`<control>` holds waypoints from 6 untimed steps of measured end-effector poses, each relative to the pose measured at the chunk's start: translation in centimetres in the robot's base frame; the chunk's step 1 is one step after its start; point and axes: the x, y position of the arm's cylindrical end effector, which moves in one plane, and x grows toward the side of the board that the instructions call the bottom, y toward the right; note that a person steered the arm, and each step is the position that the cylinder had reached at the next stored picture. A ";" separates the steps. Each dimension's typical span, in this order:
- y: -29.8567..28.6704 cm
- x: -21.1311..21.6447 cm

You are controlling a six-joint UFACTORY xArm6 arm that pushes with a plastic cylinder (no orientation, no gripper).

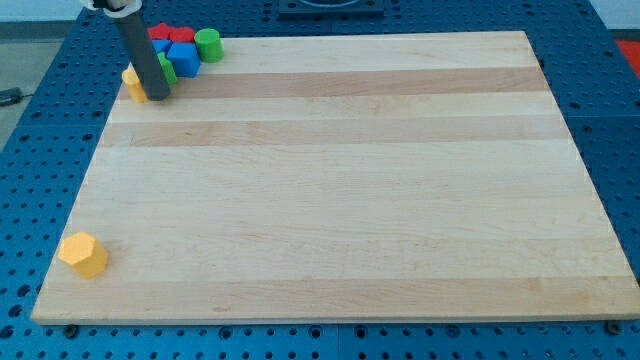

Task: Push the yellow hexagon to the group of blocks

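A yellow hexagon (83,254) lies alone near the board's bottom left corner. A group of blocks sits at the top left corner: a red block (170,35), a blue block (183,57), a green cylinder (208,44), a small green block (166,69) and a yellow block (132,83). My tip (158,97) is at the lower end of the dark rod, right beside the yellow block and the small green block of the group. It is far from the yellow hexagon, which lies well below it in the view.
The wooden board (340,180) lies on a blue perforated table (30,120). The rod partly hides the blocks at the group's left side.
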 end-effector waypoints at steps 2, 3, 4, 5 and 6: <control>5.1 1.9; 10.6 7.6; 14.6 17.5; 14.6 25.8; 12.0 30.5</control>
